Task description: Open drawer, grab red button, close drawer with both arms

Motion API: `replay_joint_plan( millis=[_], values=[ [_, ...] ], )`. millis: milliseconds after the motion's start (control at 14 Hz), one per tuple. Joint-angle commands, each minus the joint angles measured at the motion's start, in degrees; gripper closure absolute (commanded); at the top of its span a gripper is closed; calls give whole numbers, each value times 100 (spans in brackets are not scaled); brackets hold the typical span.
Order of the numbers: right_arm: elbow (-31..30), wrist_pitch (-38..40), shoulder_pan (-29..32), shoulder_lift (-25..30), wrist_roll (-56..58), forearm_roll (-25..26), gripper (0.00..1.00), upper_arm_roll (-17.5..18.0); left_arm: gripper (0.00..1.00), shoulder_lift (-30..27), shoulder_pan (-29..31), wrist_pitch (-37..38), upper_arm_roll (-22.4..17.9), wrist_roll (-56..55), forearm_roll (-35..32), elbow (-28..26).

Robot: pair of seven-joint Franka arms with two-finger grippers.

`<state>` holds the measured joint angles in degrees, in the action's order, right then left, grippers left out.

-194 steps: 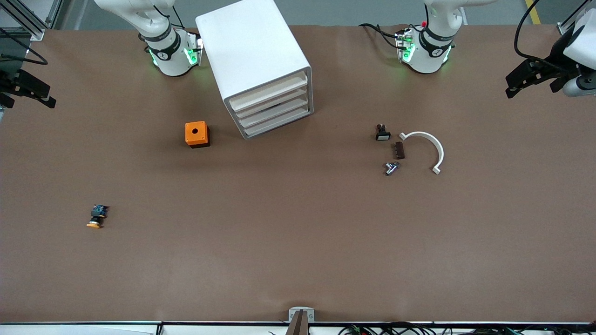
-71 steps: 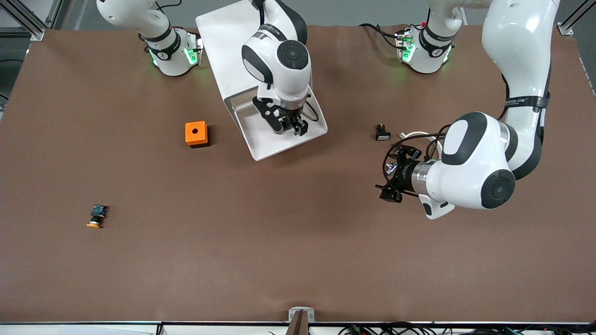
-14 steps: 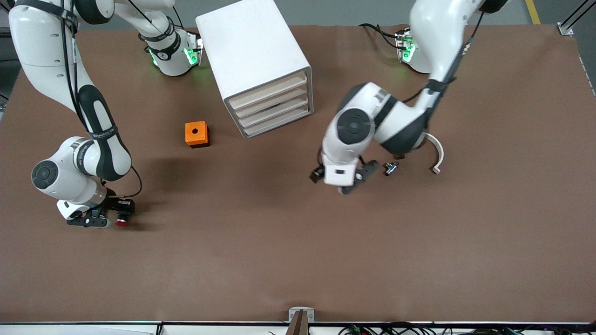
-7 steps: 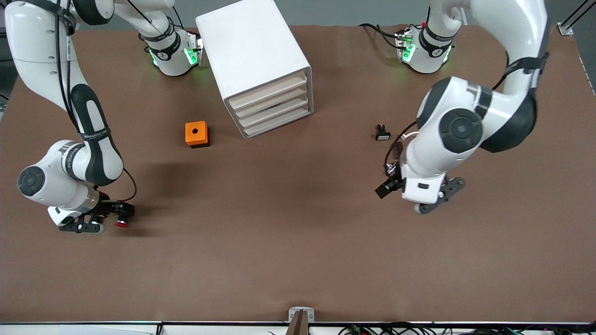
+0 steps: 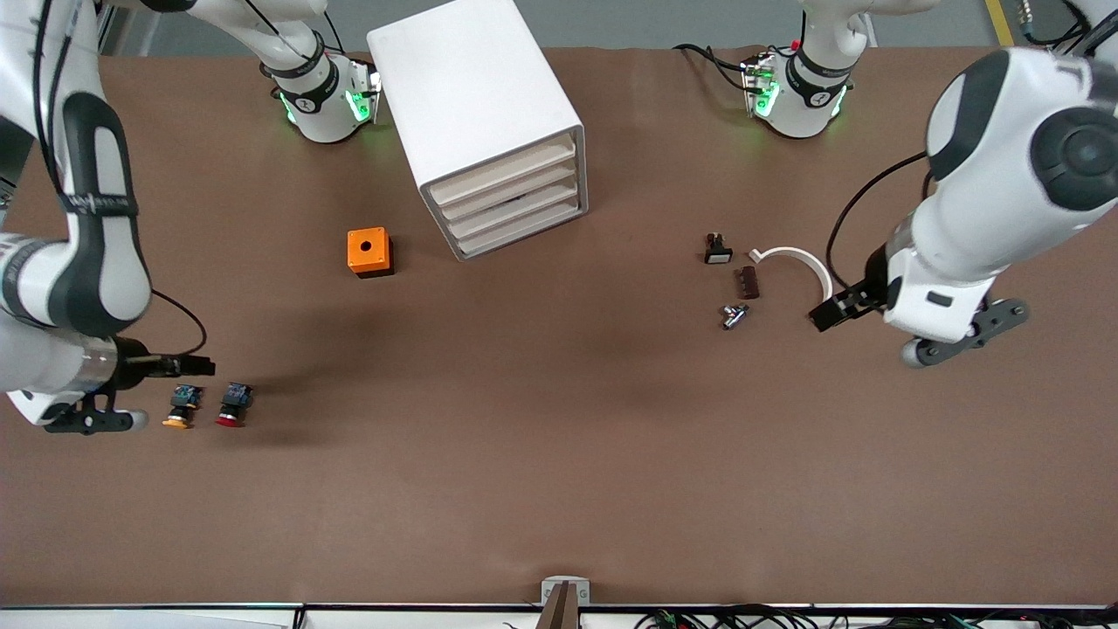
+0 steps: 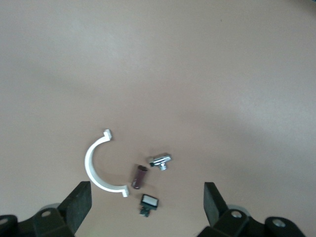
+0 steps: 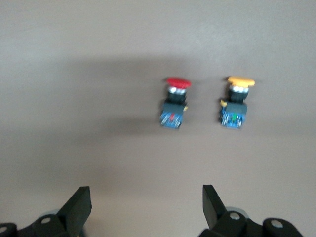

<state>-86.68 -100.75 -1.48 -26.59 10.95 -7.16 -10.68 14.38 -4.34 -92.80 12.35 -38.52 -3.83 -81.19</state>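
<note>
I see the button point(image 5: 234, 405) lying free just beside the orange-capped button point(image 5: 181, 408); right gripper point(image 7: 143, 210) and left gripper point(image 6: 145, 205) are both spread, empty.

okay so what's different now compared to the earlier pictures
The right gripper has let go of the red button, which now lies on the table beside the orange button, and has drawn back, open. The left gripper has swung toward its own end of the table, open. The drawer, open earlier, is shut. The orange cube and small parts stayed put.
</note>
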Motion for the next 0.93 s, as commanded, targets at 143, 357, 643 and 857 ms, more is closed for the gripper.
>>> replay_joint_plan(
  millis=[143,357,643,857],
  values=[
    [239,960,-116,584,-708,136,0,40,0,-628,372,570,57,941,-126,-169],
    [248,1004,-98,856,-778,101,0,22,0,-910,487,632,-22,1749,-109,-256],
    [361,1258,-98,1120,-1034,136,0,31,0,-1551,426,579,-565,2629,-56,-784],
    [941,1715,-20,1094,-972,171,0,14,0,-1746,416,605,-602,2657,-47,-864]
  ],
)
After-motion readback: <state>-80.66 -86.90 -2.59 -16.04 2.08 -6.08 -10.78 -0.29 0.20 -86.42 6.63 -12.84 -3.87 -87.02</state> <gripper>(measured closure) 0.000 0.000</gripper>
